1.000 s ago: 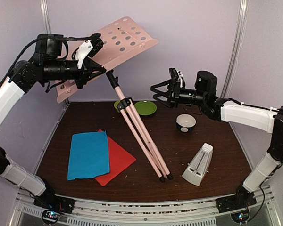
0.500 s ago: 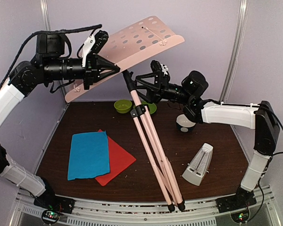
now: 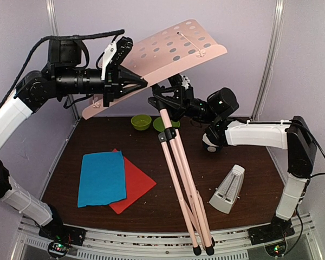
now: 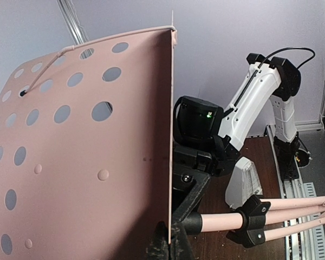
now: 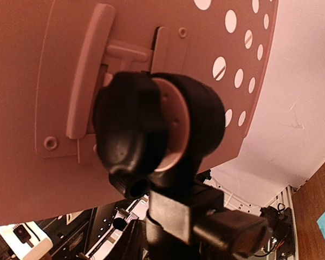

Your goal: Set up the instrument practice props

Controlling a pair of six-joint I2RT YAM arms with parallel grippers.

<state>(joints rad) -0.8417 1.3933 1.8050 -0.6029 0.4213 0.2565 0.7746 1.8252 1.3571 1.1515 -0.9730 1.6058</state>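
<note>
Music stand (image 3: 176,162) — pale pink, legs folded together — hangs tilted across the middle of the top view. Its perforated desk (image 3: 173,51) is high in the upper centre and its feet are down at the lower edge of the frame, near the front edge of the table (image 3: 249,168). Left gripper (image 3: 142,84) is pressed tight on the desk's lower edge. Right gripper (image 3: 165,100) sits at the top of the shaft, just under the desk by the black tilt knob (image 5: 127,130); whether its jaws have closed on the tube I cannot tell. The step in hand looks like getting a second hold so the stand can be righted. To do it well, grip the pink tube squarely below the knob, not the knob itself — then swing the feet back over the table, away from the metronome (image 3: 228,189) at lower right and the blue sheet (image 3: 101,177) at lower left.
</note>
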